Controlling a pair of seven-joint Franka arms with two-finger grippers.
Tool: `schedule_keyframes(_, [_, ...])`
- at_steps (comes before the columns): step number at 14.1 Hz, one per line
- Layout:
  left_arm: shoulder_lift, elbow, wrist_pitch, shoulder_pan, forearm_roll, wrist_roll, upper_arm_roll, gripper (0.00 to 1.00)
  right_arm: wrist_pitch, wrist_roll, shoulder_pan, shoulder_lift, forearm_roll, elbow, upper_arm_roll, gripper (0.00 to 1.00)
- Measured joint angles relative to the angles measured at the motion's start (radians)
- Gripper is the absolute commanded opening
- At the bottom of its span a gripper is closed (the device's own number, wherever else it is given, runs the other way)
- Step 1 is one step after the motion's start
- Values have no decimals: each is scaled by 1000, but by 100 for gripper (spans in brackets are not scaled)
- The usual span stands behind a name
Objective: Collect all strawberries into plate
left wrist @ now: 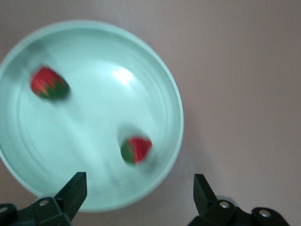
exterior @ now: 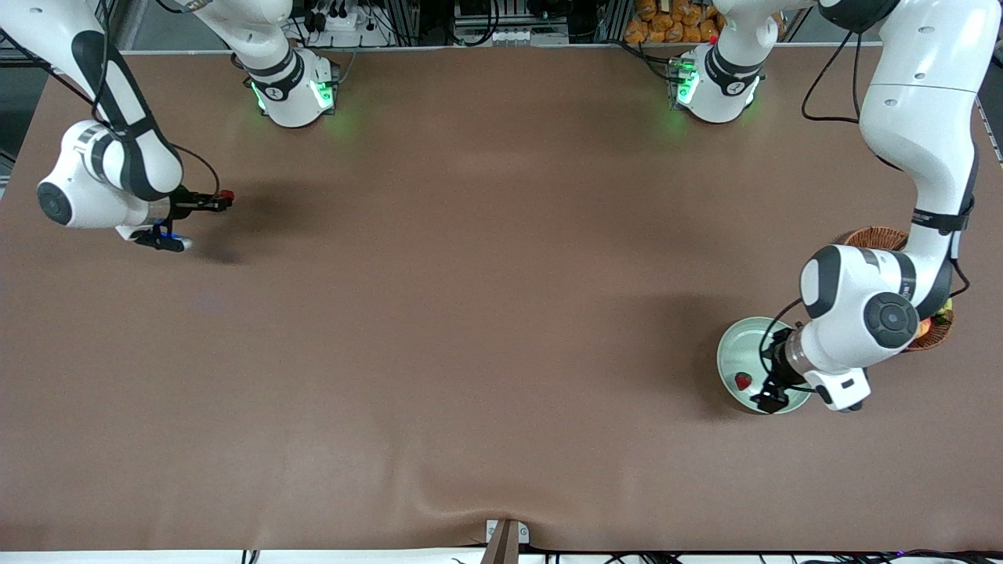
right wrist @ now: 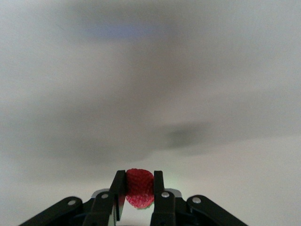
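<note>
Two strawberries (left wrist: 48,83) (left wrist: 136,149) in mint plate (left wrist: 28,155), third (right wrist: 139,187) pinched aloft

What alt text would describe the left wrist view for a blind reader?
Two strawberries, one and another, lie apart in the mint-green plate on the brown table. The open left gripper is above the plate's rim.

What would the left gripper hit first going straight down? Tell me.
Probably the plate: the open left gripper points down over its rim edge. One strawberry lies just past the fingertips, another farther in. Depth is unclear.
</note>
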Motion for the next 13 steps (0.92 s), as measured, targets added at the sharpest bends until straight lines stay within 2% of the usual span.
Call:
schedule_keyframes(3, [-29, -36, 0, -5, 0, -12, -60, 100, -96, 119, 99, -1, 15, 134, 5, 0])
schedule_keyframes(8, [-45, -54, 0, -22, 0, -97, -158, 100, -201, 317, 245, 26, 184, 310, 11, 0])
schedule_keyframes(13, [-46, -55, 0, -104, 0, -125, -166, 100, -196, 584, 419, 129, 388, 456, 13, 0])
